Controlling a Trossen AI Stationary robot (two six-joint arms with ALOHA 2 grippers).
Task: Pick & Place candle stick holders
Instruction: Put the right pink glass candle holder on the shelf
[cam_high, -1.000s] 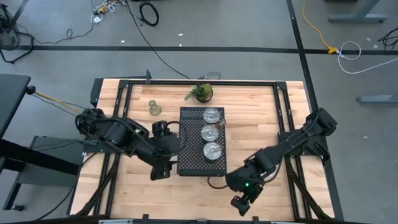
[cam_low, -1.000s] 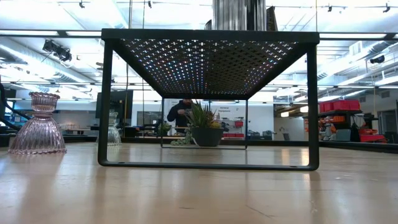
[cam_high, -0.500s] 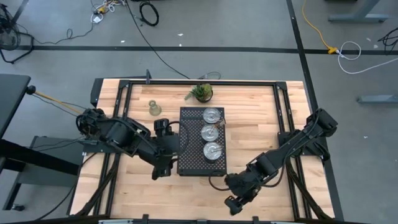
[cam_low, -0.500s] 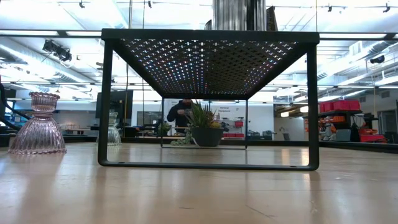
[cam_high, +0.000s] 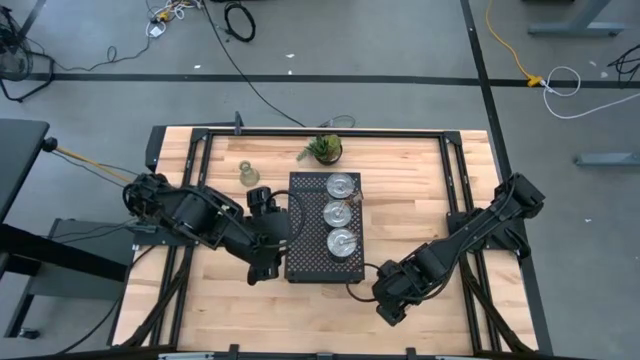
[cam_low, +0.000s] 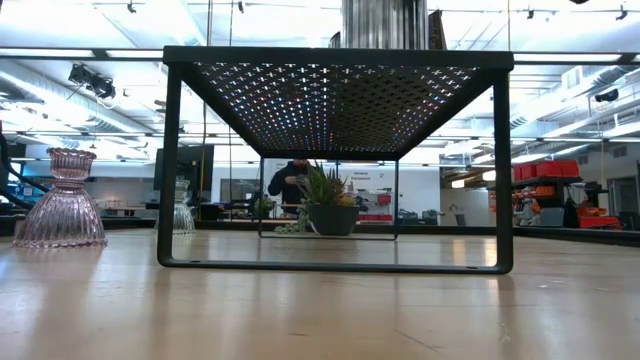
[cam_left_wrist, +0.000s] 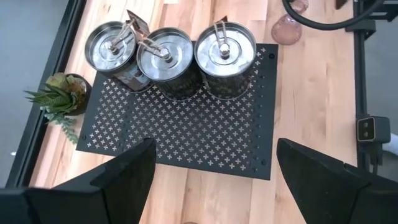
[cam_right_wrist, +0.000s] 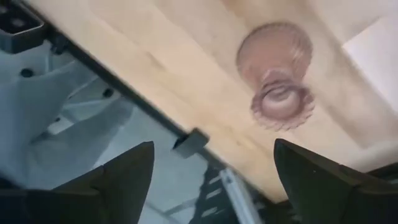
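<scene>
My right claw (cam_right_wrist: 211, 180) is spread wide open with nothing in it, hanging over the near edge of the worktop (cam_high: 420, 175). Straight ahead of its fingers (cam_right_wrist: 124, 171) sits a pinkish glass holder (cam_right_wrist: 277, 78), ribbed all round, standing upright on the wood with its long axis vertical: flared skirt down, cup mouth up. It's apart from my fingers, not between them.

My left claw (cam_left_wrist: 208, 180) is just as wide open and empty, parked by the left side of the black perforated tray (cam_left_wrist: 186, 127). On that tray, along its right side in the overhead view, three shiny silver holders (cam_left_wrist: 165, 56) stand upright in a row, touching or nearly so, each with a little tag hanging off its centre post. Can't read anything on the tags, too small.

Another pinkish holder (cam_low: 60, 200) stands upright on the wood to the left of the tray, same ribbed bell shape, cup opening up. A clear-greenish one (cam_high: 248, 174) stands further back on the left, well apart from the tray. The small potted plant (cam_high: 324, 149) sits at the far edge, just behind the tray.

No brands or writing I can make out anywhere.
</scene>
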